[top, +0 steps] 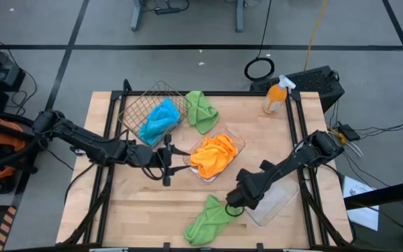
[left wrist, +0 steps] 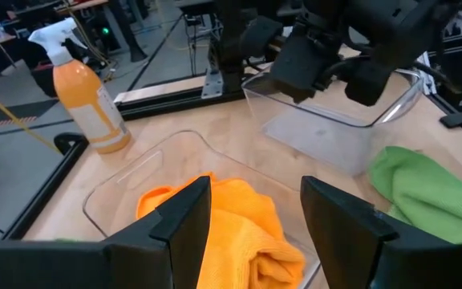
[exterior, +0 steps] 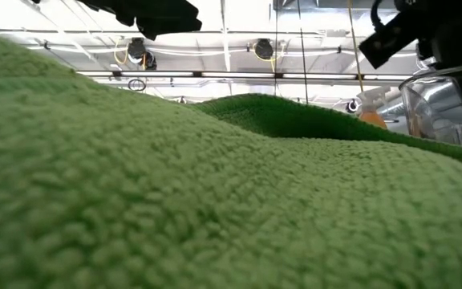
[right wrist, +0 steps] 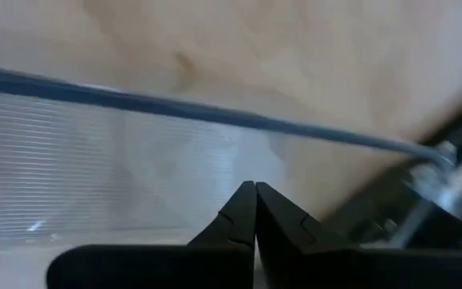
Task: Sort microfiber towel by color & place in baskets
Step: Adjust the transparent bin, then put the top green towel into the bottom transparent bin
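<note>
Two orange towels (top: 214, 155) (left wrist: 231, 233) lie heaped in a clear tray (top: 241, 142). My open left gripper (top: 168, 159) (left wrist: 255, 201) hovers at that tray's left end. A blue towel (top: 159, 119) fills the wire basket (top: 140, 103). One green towel (top: 201, 110) lies beside the basket, against its right side. A second green towel (top: 207, 220) (left wrist: 427, 193) lies crumpled at the table's near edge and fills the low view (exterior: 215, 201). My right gripper (top: 231, 201) (right wrist: 255, 189) is shut at the left end of the second clear tray (top: 278, 199). My right gripper pinches the second clear tray by the rim of its left end (left wrist: 255, 80), coming slanting down from the table's right. That end is raised, so the tray sits tilted (exterior: 443, 100). Its right end seems to stay on the table.
An orange spray bottle (top: 275, 96) (left wrist: 91, 100) stands at the far right corner. Black frame rails run along the table's left, right and far sides. Bare wood lies near left, in front of my left arm.
</note>
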